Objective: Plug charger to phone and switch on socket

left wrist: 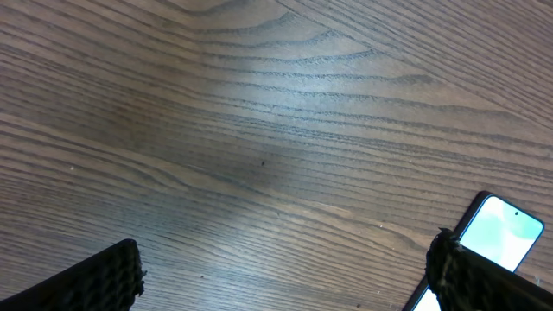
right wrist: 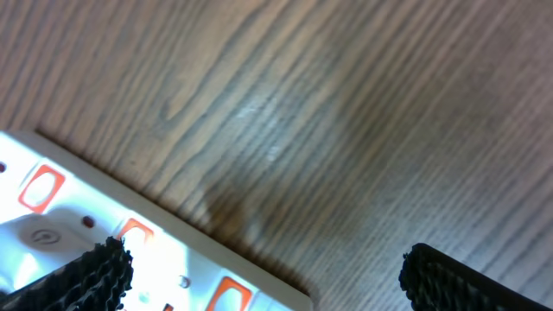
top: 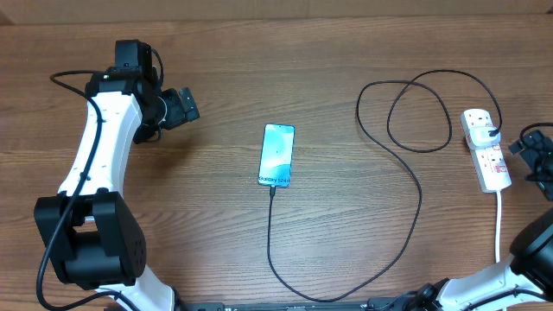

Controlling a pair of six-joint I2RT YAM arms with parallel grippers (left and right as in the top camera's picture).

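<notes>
The phone (top: pixel 276 155) lies flat and face-up with its screen lit, out ahead of the left fingers (left wrist: pixel 86 281) and well apart from them. In the left wrist view only one end of it shows, just beyond the tip of one finger. The charger (top: pixel 270 225) leaves the phone's lower end, sweeps round over the desk (top: pixel 346 52) and loops up to the socket (top: pixel 486 151), where its white plug head sits at the far end. The tip meets the phone's edge, but whether it is fully seated cannot be told from overhead. The socket lies just ahead of the right fingers (right wrist: pixel 78 276). One finger hangs over its white body near the red switches (right wrist: pixel 39 187) and the other over bare desk, with no contact visible. Both sets of fingers are spread fully wide and hold nothing. Assessment: the cable lies slack, so neither end is strained, and the phone end looks attended to. The right fingers appear stationed at the strip because the switch is the outstanding item. The switch position cannot be read. Pressing it will likely call for one fingertip brought down on the rocker serving the occupied outlet. The risks are the light strip sliding and the wrong rocker being struck.
</notes>
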